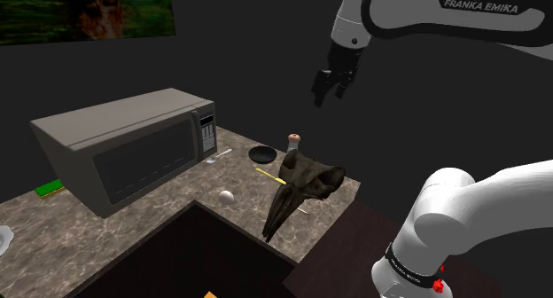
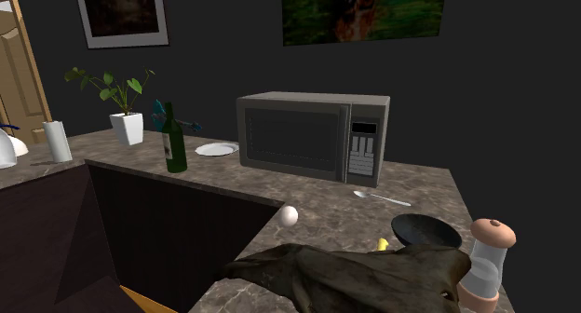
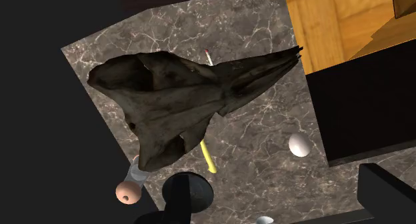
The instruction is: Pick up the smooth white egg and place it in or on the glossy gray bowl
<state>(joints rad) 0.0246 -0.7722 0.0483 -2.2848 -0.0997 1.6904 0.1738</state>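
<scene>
Overhead, gripper (image 1: 329, 94) hangs high above the dark animal skull, fingers spread, nothing between them. White egg (image 1: 228, 197) lies apart from the skull on marbled counter (image 1: 239, 172). Dark bowl (image 1: 261, 153) sits just beside skull.

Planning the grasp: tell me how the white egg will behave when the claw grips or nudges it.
The egg is round and smooth, so it will probably roll if nudged and may slip from a loose pinch. It lies near the counter edge, so a push could send it off. A small egg, so likely light and fragile.
</scene>
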